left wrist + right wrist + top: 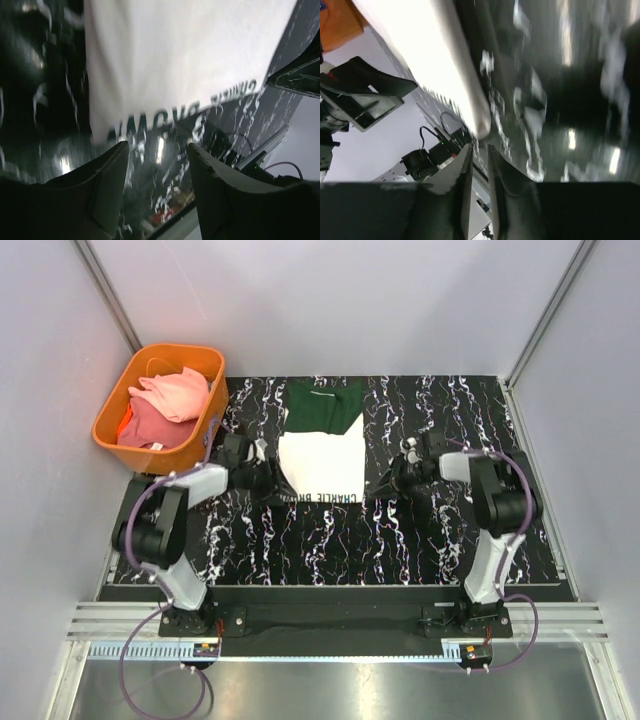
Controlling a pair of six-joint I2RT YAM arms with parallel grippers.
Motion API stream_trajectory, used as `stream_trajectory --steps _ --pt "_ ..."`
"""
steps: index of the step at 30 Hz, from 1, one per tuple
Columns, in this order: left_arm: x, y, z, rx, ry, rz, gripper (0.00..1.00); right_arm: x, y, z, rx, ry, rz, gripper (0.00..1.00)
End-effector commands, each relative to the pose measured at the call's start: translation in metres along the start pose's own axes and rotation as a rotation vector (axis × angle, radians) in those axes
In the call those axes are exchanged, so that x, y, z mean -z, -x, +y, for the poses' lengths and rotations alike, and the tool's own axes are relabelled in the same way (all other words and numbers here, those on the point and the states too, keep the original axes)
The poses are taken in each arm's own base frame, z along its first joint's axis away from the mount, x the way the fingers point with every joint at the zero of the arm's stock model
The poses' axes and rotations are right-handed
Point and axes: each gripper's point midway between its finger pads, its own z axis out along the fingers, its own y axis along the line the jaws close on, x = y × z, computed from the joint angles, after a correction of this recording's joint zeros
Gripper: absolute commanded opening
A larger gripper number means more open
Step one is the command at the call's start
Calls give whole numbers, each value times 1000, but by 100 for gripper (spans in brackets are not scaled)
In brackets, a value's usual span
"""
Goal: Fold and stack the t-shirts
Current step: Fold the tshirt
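Folded cream t-shirt (pixel 320 465), green top, black lettering at hem, left pincer (pixel 159 147) spread beside it, right pincer (pixel 479 147) pressed together

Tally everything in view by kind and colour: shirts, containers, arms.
Cream and green t-shirt: 1
Light pink t-shirt: 1
Darker coral t-shirt: 1 (more may lie hidden under it)
Orange basket: 1
Robot arms: 2, left arm and right arm
Total: 6
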Motion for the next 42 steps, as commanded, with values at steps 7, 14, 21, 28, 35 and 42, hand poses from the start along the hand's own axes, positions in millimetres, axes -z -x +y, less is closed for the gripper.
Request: stream_trajectory --steps 7,14,21,28,35,42 --pt "68 -16 -29 167 -26 -189 69 36 -36 -8 -149 -130 -195 48" --pt "56 -14 2 447 16 -314 64 26 -23 20 -252 -91 -412 60" --pt "39 7 30 530 125 -380 52 -4 -18 24 -312 -103 -501 60" --pt "18 9 47 634 161 -362 49 -18 -8 1 -406 -129 -545 56" --pt "8 4 59 696 204 -339 49 -26 -10 -10 -430 -163 -525 50" --pt "4 -8 71 756 251 -313 45 -26 -11 -17 -465 -188 -533 48"
